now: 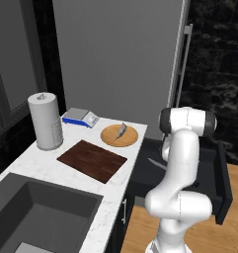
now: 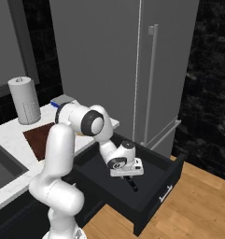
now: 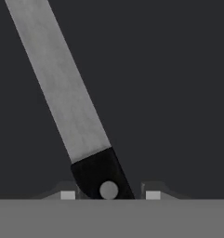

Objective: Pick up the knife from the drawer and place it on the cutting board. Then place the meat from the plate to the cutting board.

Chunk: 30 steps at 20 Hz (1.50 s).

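The knife (image 3: 67, 93) lies on the floor of the open drawer (image 2: 156, 193), its silver blade running away from the hand and its black handle between my fingertips. My gripper (image 3: 110, 193) straddles that handle; the left fingertip (image 3: 68, 194) is close against it and a small gap remains at the right one. The right base view shows the gripper (image 2: 128, 177) low inside the drawer, with the knife (image 2: 132, 184) handle poking out below. A bit of blade (image 1: 154, 163) shows beside the arm. The cutting board (image 1: 92, 160) lies bare on the counter. The meat (image 1: 121, 130) rests on the plate (image 1: 108, 138).
A paper towel roll (image 1: 45, 121) stands left of the board and a small blue-white scale (image 1: 80, 117) sits behind it. A sink (image 1: 36, 212) fills the near counter. The tall grey fridge (image 2: 151, 70) rises behind the drawer. The drawer front (image 1: 222, 185) juts over the wooden floor.
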Available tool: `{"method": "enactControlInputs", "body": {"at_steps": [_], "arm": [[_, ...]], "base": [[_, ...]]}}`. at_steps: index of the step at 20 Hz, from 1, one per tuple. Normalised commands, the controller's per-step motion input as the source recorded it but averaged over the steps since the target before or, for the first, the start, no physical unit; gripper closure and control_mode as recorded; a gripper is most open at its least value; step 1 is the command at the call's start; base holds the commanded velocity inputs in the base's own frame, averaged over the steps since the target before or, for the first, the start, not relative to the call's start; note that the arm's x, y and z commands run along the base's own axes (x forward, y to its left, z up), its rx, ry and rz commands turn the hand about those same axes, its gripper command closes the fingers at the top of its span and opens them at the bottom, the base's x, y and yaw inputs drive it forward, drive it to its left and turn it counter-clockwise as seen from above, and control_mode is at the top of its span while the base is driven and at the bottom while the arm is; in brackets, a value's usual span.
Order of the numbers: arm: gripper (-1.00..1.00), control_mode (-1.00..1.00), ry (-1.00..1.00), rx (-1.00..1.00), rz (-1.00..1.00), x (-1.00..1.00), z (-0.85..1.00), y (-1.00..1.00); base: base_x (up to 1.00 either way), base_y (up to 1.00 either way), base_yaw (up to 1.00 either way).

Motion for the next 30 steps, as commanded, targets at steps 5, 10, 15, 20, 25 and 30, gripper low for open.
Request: {"method": "enactControlInputs", "body": {"at_steps": [5, 10, 15, 20, 25, 30], "arm": [[1.00, -1.00, -0.03, -0.04, 0.00, -0.03, 0.80, -0.06], [1.00, -1.00, 0.00, 0.02, 0.00, -0.28, 1.00, -0.20], [1.00, -1.00, 0.00, 0.03, 0.00, -0.33, 1.00, -0.35], [1.00, -1.00, 0.00, -0.01, 0.07, -0.06, 1.00, 0.06], [1.00, -1.00, 0.00, 0.00, 0.20, -0.02, 1.00, 0.47], [1.00, -1.00, 0.00, 0.03, 0.32, 0.01, 1.00, 0.79]], "base": [[0.00, 0.00, 0.00], [0.00, 0.00, 0.00], [0.00, 0.00, 0.00], [0.00, 0.00, 0.00], [0.00, 0.00, 0.00], [0.00, 0.00, 0.00]]}}
